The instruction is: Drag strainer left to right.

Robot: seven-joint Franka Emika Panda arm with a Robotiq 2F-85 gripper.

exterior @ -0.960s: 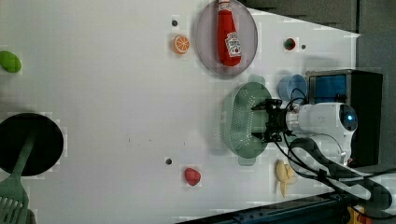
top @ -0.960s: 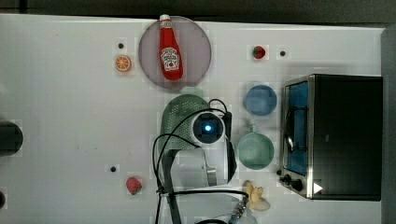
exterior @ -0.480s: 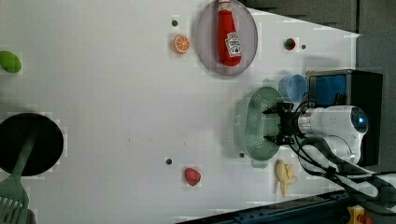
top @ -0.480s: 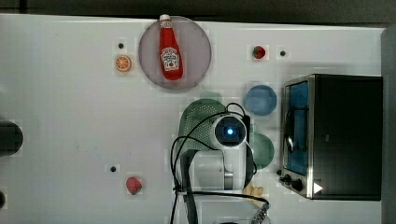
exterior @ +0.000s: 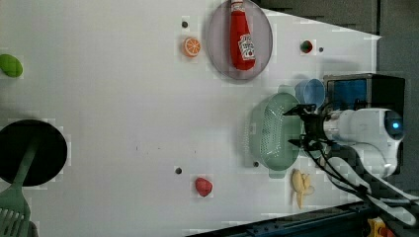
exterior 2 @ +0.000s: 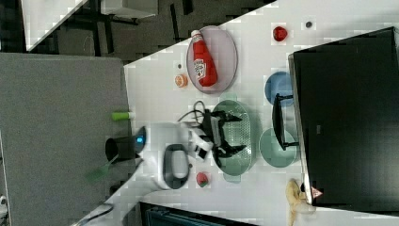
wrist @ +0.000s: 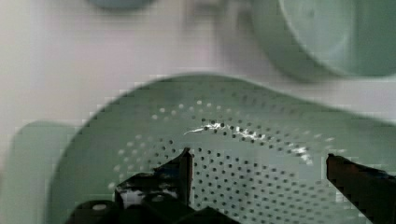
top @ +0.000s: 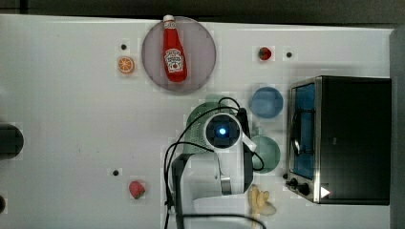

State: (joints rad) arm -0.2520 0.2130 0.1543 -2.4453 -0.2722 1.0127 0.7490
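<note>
The strainer [exterior: 271,134], a pale mint-green oval colander dotted with holes, lies on the white table beside the teal cup [top: 267,153] and the blue bowl [top: 266,101]. In the top view the strainer [top: 199,117] is mostly covered by my wrist. My gripper [exterior: 296,127] is open, its fingers spread wide and reaching down into the strainer near the rim on the left view's right. The wrist view shows both fingertips [wrist: 183,167] over the strainer's perforated inside [wrist: 243,140], with the teal cup [wrist: 336,32] just beyond the rim. I cannot tell whether the fingers touch the strainer.
A toaster oven [top: 344,138] stands at the top view's right, close behind the cups. A ketchup bottle [top: 174,50] lies on a grey plate [top: 200,52], with an orange slice [top: 126,65] beside it. A red strawberry [top: 136,189] and a banana [top: 261,200] lie near the front edge.
The strainer slid toward the top view's right with the gripper during the first half second and has since stayed put. The wrist has eased slightly back toward the top view's left.
</note>
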